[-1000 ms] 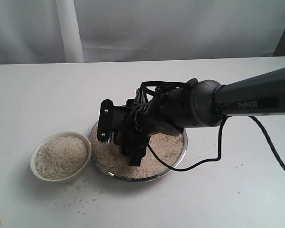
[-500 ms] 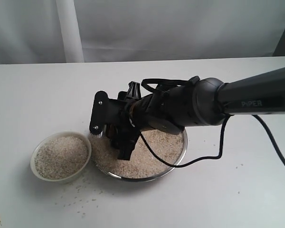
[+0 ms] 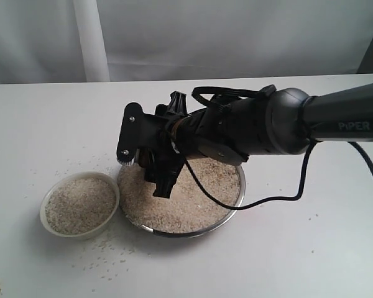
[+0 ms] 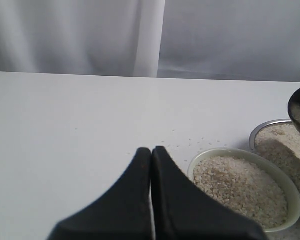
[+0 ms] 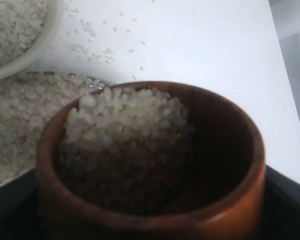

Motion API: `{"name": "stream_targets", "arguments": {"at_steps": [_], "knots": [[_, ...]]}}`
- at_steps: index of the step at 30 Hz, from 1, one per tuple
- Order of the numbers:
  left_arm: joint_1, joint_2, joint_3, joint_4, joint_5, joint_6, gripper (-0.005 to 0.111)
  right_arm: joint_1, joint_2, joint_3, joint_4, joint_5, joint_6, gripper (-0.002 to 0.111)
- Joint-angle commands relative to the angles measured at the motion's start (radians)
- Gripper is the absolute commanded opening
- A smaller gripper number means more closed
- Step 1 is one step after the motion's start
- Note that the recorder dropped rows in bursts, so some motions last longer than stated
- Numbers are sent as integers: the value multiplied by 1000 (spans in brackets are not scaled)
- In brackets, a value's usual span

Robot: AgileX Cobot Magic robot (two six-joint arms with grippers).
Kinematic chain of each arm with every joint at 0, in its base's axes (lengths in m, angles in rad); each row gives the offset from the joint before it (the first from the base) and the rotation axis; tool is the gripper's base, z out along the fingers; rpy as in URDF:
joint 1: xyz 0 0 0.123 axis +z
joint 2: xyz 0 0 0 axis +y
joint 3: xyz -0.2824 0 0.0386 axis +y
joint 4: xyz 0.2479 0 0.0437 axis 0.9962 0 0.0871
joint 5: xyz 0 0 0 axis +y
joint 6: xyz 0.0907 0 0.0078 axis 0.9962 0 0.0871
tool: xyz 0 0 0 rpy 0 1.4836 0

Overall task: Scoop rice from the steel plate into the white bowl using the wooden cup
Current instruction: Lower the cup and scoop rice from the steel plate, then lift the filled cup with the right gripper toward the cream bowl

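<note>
You are working over a white worktop point(image 3: 50, 124), and your right arm point(image 3: 336, 124) is reaching across the steel plate point(image 3: 193, 233). The plate is sitting just beside the white bowl point(image 3: 43, 214). Your right fingers point(image 3: 132, 139) are standing wide and gripping the wooden cup point(image 5: 225, 150), which is hanging over the bowl-side part of the plate with a heap of rice point(image 5: 125, 125) in it. By the look of it you are carrying a loaded scoop. The next move is calling for a level pass over the bowl's rim and then a slow tip, since the bowl is already looking well filled and loose grains point(image 3: 102, 261) are lying on the worktop around it. The exterior view is hiding the cup behind the fingers, and the right wrist view is showing its load. Only the left wrist view is showing your left fingers point(image 4: 130, 200), pressed together and holding nothing, waiting near the bowl.
</note>
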Motion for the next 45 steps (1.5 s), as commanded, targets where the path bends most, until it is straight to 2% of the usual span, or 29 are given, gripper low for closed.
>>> {"name": "stream_targets", "arguments": {"at_steps": [1, 11, 17, 30, 39, 45], "knots": [[-4, -3, -3, -5, -4, -6, 0, -4, -14, 5, 2, 14, 5, 0], [-4, -3, -3, -5, -4, -4, 0, 3, -88, 5, 14, 108, -1, 0], [-4, -3, -3, -5, -4, -4, 0, 59, -148, -10, 18, 176, -56, 0], [-4, -3, -3, -5, -4, -6, 0, 246, -114, -284, -70, 424, -104, 0], [-4, -3, -3, -5, -4, -3, 0, 323, 117, -568, -232, 702, -130, 0], [-4, -3, -3, -5, -4, -3, 0, 355, 215, -605, -336, 769, -174, 0]]}}
